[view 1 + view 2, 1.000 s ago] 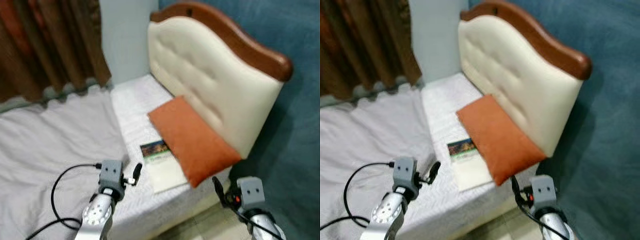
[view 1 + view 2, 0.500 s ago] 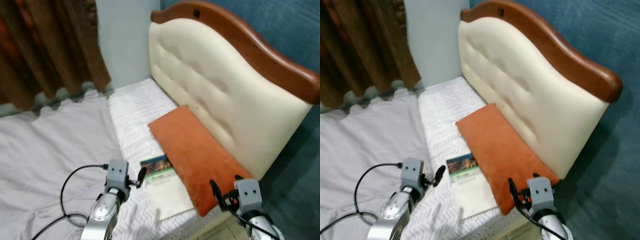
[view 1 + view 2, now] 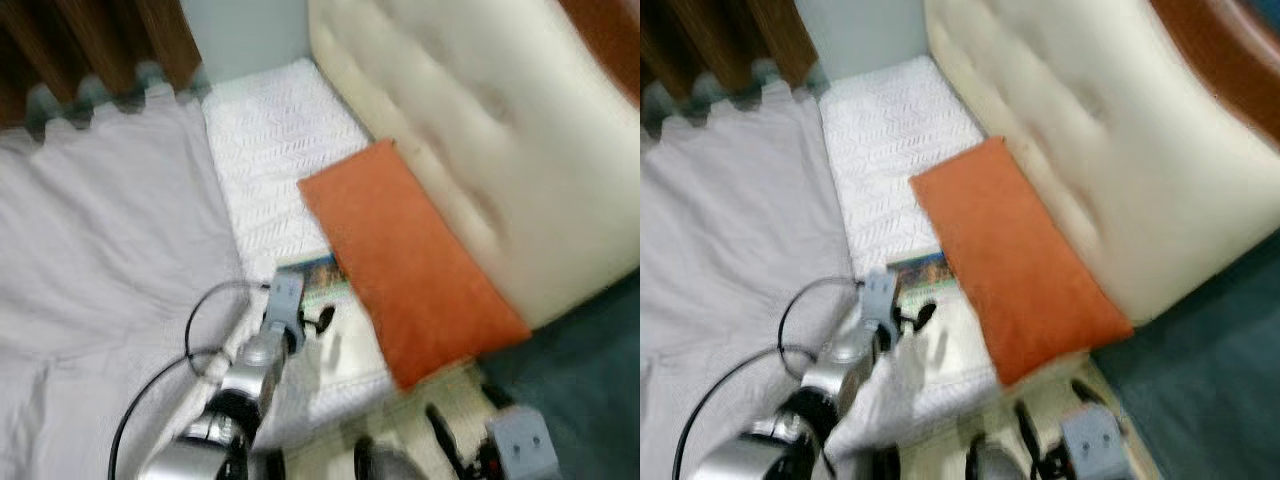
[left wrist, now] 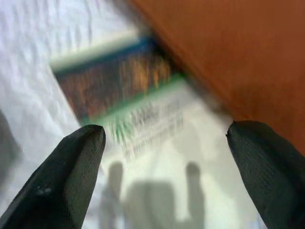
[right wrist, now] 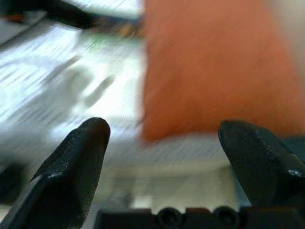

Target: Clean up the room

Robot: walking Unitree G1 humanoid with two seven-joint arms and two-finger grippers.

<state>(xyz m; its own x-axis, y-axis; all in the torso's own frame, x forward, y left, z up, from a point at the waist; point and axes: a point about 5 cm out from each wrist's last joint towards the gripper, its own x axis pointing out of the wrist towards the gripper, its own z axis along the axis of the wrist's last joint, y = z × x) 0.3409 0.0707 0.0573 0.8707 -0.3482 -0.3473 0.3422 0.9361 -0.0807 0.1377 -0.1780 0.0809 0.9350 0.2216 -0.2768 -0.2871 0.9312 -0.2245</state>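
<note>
At frame centre, left gripper (image 3: 318,322) hovers over the book (image 4: 143,124), jaws spread wide and empty, apparently positioned to straddle it for pickup. Book lies on the mattress (image 3: 270,170), partly tucked under the orange pillow (image 3: 410,265). Lower right, right gripper (image 5: 167,143) waits, parted, empty.

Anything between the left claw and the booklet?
Nothing: the left wrist view shows the open left claw directly over the booklet, bare gap between.

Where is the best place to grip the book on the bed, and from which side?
Probably the book's free edge nearest the left gripper, from above. It lies flat on the mattress, and its far side sits against or under the orange pillow, so that side is blocked.
</note>
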